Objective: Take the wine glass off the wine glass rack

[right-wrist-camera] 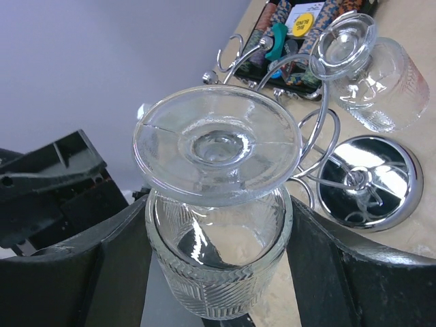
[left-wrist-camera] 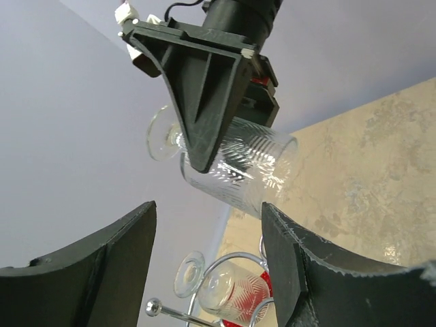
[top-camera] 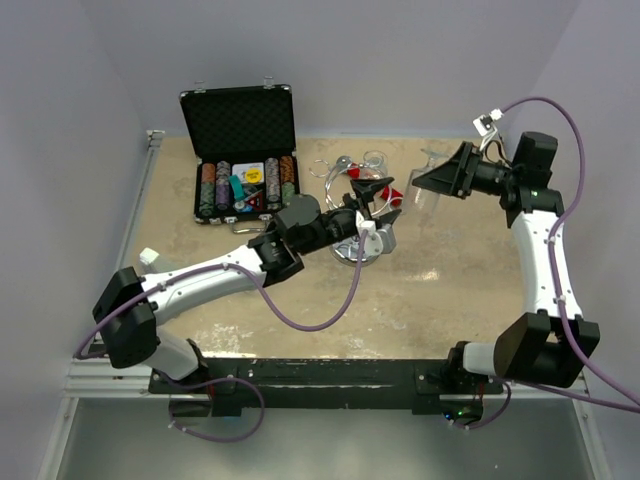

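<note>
clear wine glass [right-wrist-camera: 218,225] in right fingers [right-wrist-camera: 354,279] — off rack [right-wrist-camera: 381,170].

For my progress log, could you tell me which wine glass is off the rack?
The wine glass between the jaws of the right gripper, clear of the wine glass rack; the other glass hangs in a wire loop.

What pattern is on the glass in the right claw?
Clear glass with diagonal herringbone ribbing; best in the right wrist view.
</note>
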{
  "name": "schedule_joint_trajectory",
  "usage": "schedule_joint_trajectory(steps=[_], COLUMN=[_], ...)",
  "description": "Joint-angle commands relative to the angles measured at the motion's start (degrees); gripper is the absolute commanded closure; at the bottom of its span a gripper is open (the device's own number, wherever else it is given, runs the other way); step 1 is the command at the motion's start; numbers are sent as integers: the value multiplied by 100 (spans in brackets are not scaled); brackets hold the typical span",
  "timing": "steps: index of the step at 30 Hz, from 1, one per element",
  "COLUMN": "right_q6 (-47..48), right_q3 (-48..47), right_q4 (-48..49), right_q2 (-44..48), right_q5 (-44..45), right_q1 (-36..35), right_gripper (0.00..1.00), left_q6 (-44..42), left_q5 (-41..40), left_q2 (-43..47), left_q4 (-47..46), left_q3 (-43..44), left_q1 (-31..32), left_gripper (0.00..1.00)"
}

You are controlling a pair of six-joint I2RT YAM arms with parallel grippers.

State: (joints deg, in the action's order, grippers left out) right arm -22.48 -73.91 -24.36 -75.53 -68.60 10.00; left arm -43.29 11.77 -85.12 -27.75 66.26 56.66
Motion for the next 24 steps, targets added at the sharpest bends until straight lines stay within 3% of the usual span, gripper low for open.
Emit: schedule_joint_trajectory(steps=[1,5,13,24], right_q6=[-713,-854,-863,-837], right_q3=[-247,-194,-124,113], right_q4=[730,854,749,625], right_q2=[196,266,319,302], right_q5=[-365,-321,-181,4], right_q1=[37,37,46,55], right_gripper=[100,100,100,100], left_q6=[-22,-110,66,347], left_q5=[177,-51,-1307,-1300], left_q2=[-145,-478,-1059,-1489], left_q4=[-82,-134,-1092,-1593], left_q3=[141,308,704,1204], left_q1=[117,169,152,99], left_gripper=[32,32,41,63])
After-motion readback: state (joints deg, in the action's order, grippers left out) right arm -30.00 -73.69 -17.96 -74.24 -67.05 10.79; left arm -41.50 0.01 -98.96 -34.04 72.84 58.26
